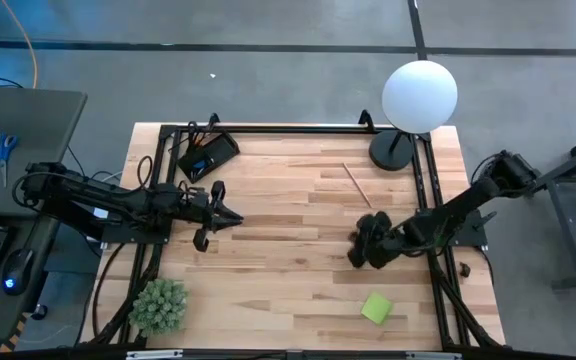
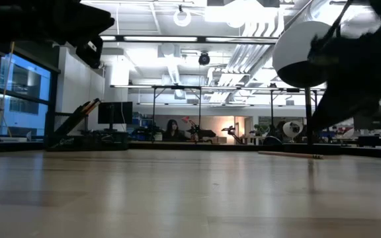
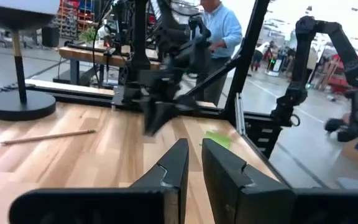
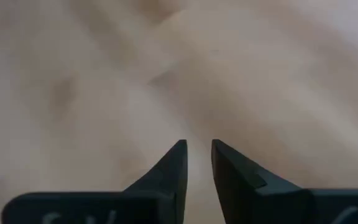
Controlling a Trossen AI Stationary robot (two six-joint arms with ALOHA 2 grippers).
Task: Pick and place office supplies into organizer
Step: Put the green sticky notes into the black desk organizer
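Observation:
The black organizer [image 1: 208,155] sits at the table's far left with some small items in it. A wooden pencil [image 1: 356,185] lies flat on the table, right of centre and toward the far edge; it also shows in the left wrist view [image 3: 48,135]. A green sticky-note pad [image 1: 376,307] lies flat near the front right. My right gripper [image 1: 360,250] slants down over bare wood between pencil and pad, and its fingers [image 4: 199,155] stand a narrow gap apart with nothing between them. My left gripper [image 1: 236,217] hovers level at the left, shut and empty.
A lamp with a round black base [image 1: 393,150] and a white globe [image 1: 420,95] stands at the far right. A green spiky plant [image 1: 158,305] stands at the front left. A black frame [image 1: 428,200] runs along the table's sides. A person stands beyond the table [image 3: 219,31].

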